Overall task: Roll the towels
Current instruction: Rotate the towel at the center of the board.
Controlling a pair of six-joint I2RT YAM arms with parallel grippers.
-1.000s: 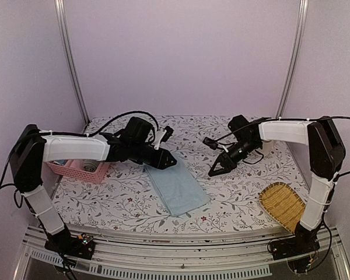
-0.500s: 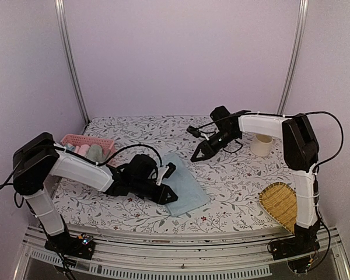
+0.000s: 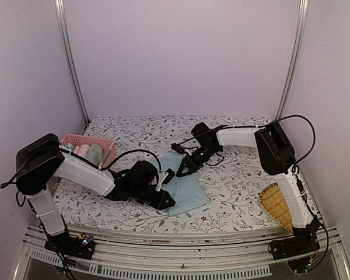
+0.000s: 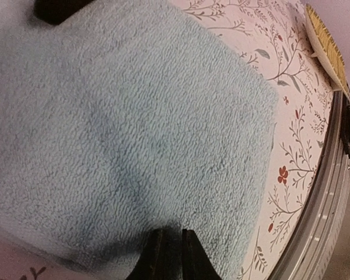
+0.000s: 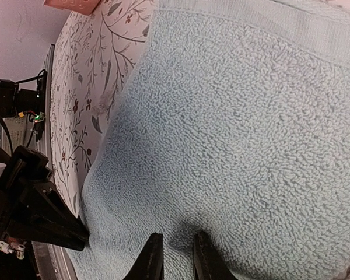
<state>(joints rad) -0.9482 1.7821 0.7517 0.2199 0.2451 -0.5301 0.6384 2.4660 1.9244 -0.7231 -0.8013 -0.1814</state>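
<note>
Two low-stretched arms: left gripper [image 3: 167,202] at the near-left edge of the blue towel [image 3: 186,189], right gripper [image 3: 179,172] over its middle; jaws narrow, and we cannot tell whether they grip.

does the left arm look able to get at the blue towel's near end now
Probably yes: the left gripper sits at the near edge of the light blue towel, nothing lies between, and the right gripper is over its middle.

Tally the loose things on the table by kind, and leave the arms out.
Light blue towel: 1
Pink basket: 1 (its contents are too small to count)
Woven tray: 1
White cup: 1
Total: 4
</note>
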